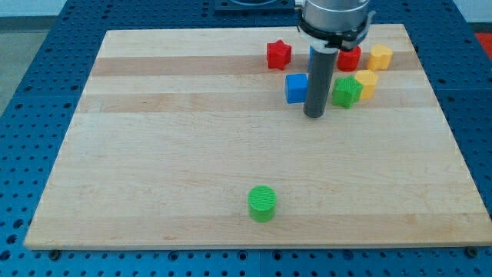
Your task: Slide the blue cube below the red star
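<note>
My tip (314,115) rests on the pale wooden surface (177,154), just beside the blue cube (296,88) on the view's right. The arm carries no claw. The cube sits below and slightly right of the red star (278,55); a green star-shaped block (347,91) lies right of the rod.

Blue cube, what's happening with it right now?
My tip just right of blue cube. Red star up-left of it. Nothing between them.

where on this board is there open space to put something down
Free: the whole left half, and the wide stretch between the green cylinder and the blue cube. Crowded: the top right, where my tip stands among the red star, green and yellow blocks.
</note>
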### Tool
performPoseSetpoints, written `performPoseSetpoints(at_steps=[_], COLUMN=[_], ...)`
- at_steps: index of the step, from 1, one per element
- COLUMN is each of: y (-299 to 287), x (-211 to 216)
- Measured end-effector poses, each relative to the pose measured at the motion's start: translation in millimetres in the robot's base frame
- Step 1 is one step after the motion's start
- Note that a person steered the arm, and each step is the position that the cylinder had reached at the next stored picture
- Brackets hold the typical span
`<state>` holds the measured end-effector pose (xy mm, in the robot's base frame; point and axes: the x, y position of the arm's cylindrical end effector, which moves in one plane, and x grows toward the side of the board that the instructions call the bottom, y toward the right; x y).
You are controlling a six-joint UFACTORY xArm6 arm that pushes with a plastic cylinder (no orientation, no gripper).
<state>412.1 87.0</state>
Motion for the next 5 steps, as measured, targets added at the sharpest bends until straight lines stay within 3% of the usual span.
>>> performPoseSetpoints(at_steps=[3,4,5], y=[-36,-36,-28], x=[-69,-69,-43])
